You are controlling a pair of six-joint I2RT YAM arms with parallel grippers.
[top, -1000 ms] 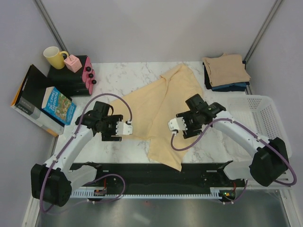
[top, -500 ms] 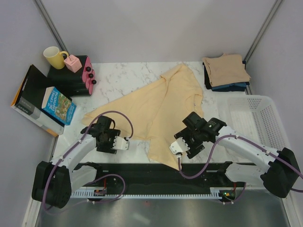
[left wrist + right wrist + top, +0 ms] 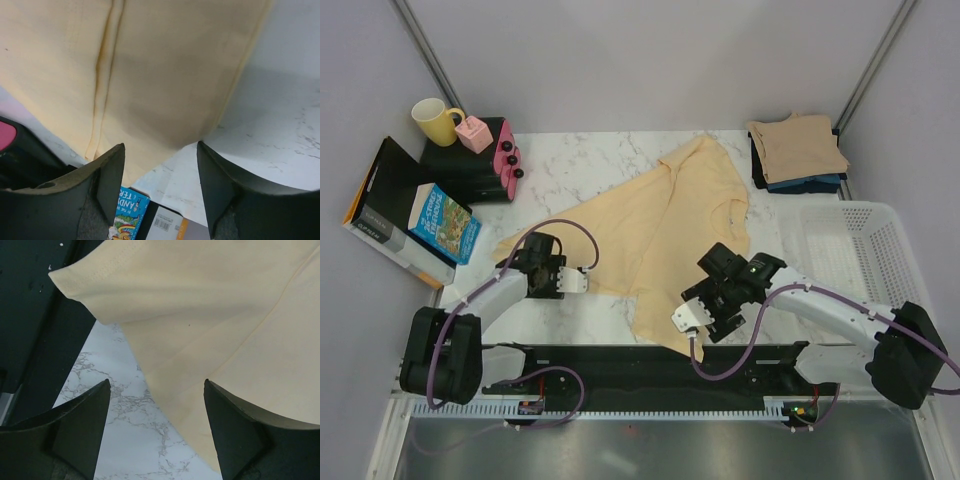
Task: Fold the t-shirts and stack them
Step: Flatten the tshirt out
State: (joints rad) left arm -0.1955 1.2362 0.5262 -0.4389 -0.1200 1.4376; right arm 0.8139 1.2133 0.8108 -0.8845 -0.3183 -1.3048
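The pale yellow t-shirt [image 3: 670,220] is spread rumpled at the worktop [image 3: 590,160] centre. Left fingers [image 3: 107,180] and right fingers [image 3: 75,430] are held spread, empty. A skewed fold is risked if bunched layers are pinched.

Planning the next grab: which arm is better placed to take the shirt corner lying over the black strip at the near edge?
Right. The right gripper, open, is beside that corner of the shirt; the left gripper is farther off, leftward.
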